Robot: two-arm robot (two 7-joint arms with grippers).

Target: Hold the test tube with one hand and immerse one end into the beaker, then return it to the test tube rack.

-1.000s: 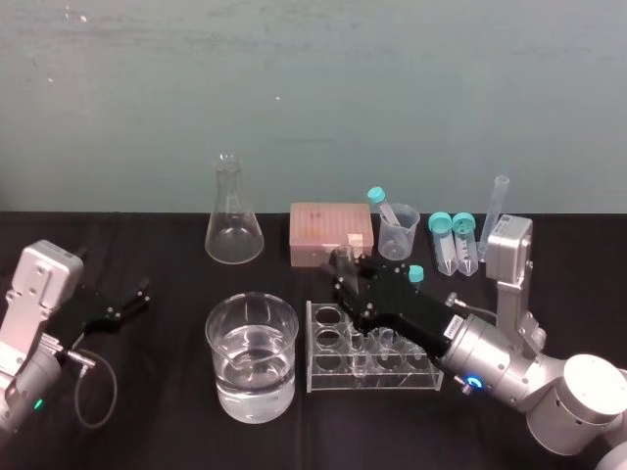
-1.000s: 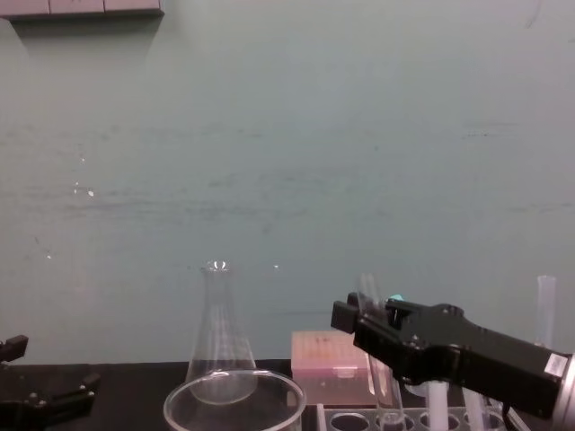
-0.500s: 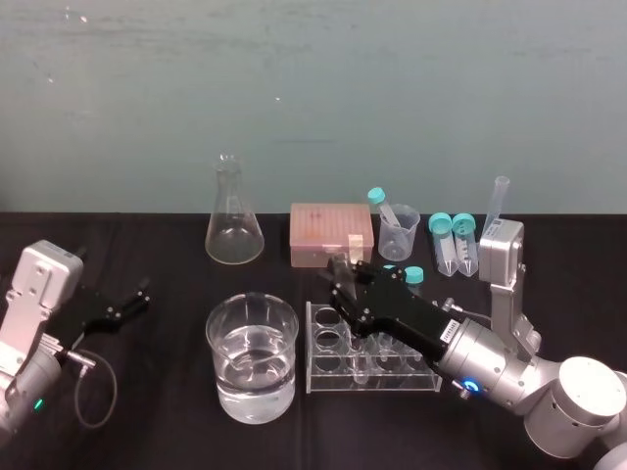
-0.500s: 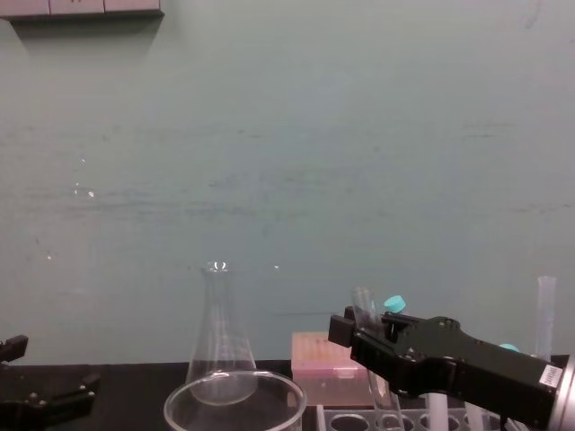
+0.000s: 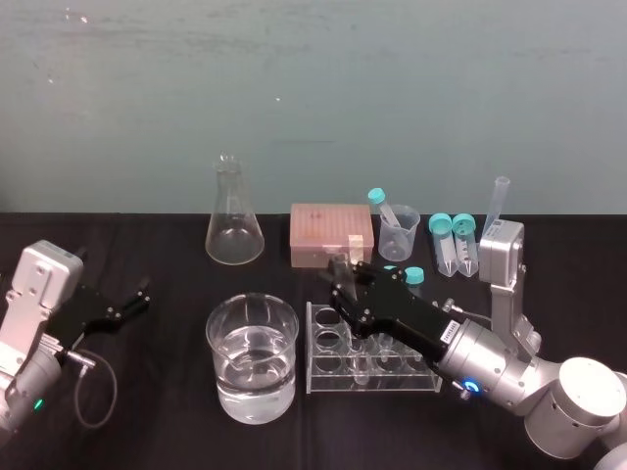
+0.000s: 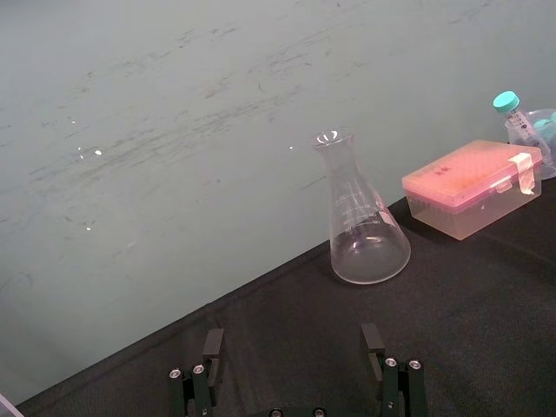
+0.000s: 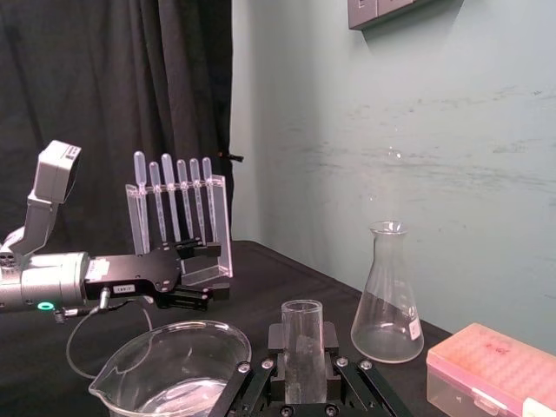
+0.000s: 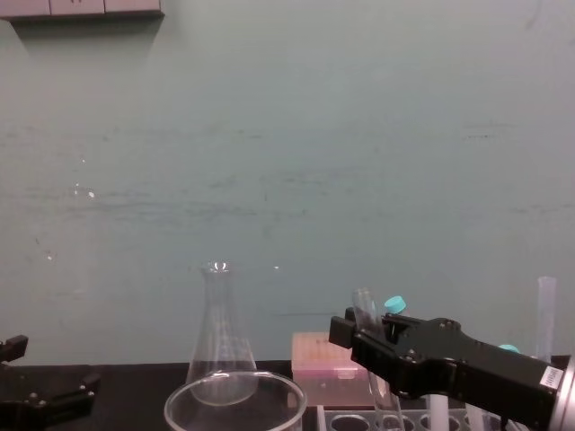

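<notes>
Test tube (image 7: 302, 343) is clamped below lip by R gripper (image 5: 344, 282), mid-frame over rack (image 5: 372, 383); thin slick glass, light grip judged best. L gripper (image 5: 127, 302) is parked left, fingers spread.

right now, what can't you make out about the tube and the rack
- test tube lower end: head view, right gripper covers it; its test tube rack hole unclear
- rack and beaker bodies: chest view, bottom edge cuts them
- left gripper, parked: left wrist view's edge cuts its fingers' bases
</notes>
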